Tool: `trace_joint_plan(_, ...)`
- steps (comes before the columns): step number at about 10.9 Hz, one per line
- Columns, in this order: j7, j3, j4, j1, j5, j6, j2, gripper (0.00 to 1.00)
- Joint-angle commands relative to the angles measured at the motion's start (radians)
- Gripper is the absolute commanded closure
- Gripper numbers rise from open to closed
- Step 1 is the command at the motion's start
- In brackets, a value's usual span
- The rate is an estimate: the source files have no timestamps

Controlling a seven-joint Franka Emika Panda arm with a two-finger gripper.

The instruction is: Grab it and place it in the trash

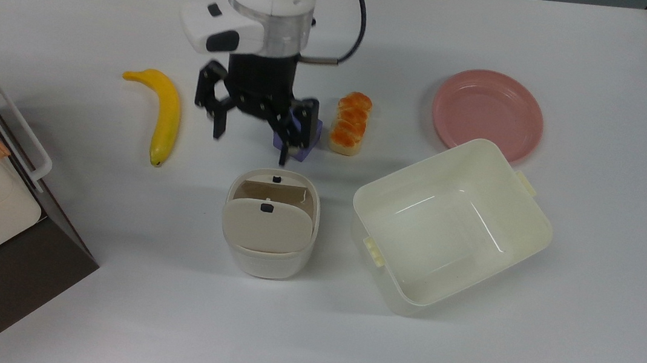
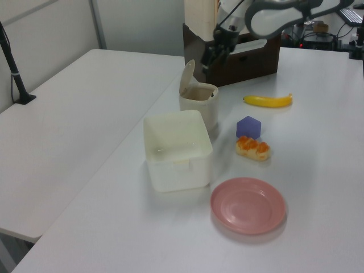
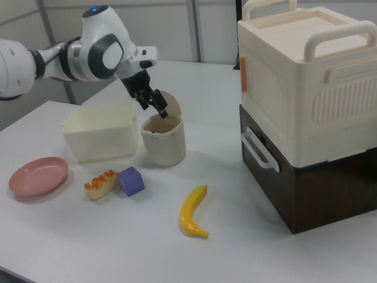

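Gripper: the gripper (image 1: 252,137) was seen with fingers spread and nothing held, above the tabletop (image 1: 462,355) between banana (image 1: 163,114) and cube (image 1: 311,140).
Room: bare tabletop was seen along the top view's lower edge.
Bin: the bin (image 1: 270,224) was seen cream-white, lid tilted up.
Paper: its whereabouts could not be told.

I note the trash (image 1: 270,224) standing upright at six o'clock from the purple cube (image 1: 303,143), lid tilted open.

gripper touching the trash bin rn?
Apart. In the left view, the gripper hangs above the trash bin, with background visible between its fingertips and the raised lid.
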Motion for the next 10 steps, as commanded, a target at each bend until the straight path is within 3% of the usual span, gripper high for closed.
trace_joint_plan(1,-0.211,-0.017,-0.064,-0.006,0.005,-0.324,-0.151,0.00)
trace_joint_plan(4,-0.241,-0.016,-0.137,-0.006,0.013,-0.379,-0.234,0.00)
trace_joint_plan(7,-0.287,-0.025,-0.133,-0.008,0.013,-0.368,-0.229,0.00)
trace_joint_plan(10,-0.312,-0.049,-0.117,-0.011,0.061,-0.371,-0.232,0.00)
